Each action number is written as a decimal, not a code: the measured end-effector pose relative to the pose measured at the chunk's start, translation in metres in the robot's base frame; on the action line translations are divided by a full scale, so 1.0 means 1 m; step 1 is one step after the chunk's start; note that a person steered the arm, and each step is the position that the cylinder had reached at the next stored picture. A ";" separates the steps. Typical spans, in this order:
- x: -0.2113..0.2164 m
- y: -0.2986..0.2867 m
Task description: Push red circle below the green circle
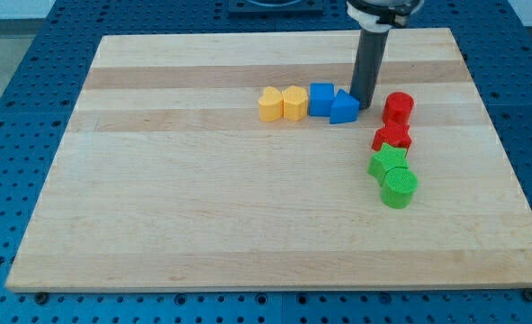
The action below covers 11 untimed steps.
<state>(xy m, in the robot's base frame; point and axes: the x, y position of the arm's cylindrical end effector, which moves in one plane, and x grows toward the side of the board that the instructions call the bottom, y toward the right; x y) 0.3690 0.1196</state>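
Observation:
The red circle (398,106) sits at the view's right, above a red star-like block (392,138). Below those lie a green star (389,161) and the green circle (399,187), touching each other. My tip (366,104) stands just left of the red circle, against the right side of a blue triangular block (344,107). A small gap shows between my tip and the red circle.
A blue square block (320,98), a yellow hexagon-like block (294,103) and a yellow heart (270,104) form a row to the left of the blue triangular block. The wooden board (202,198) extends well to the right of the red and green blocks.

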 end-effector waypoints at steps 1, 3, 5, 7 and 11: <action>0.008 0.026; -0.004 0.056; -0.011 0.087; 0.025 0.119; 0.083 0.122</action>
<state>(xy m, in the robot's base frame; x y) 0.4521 0.2416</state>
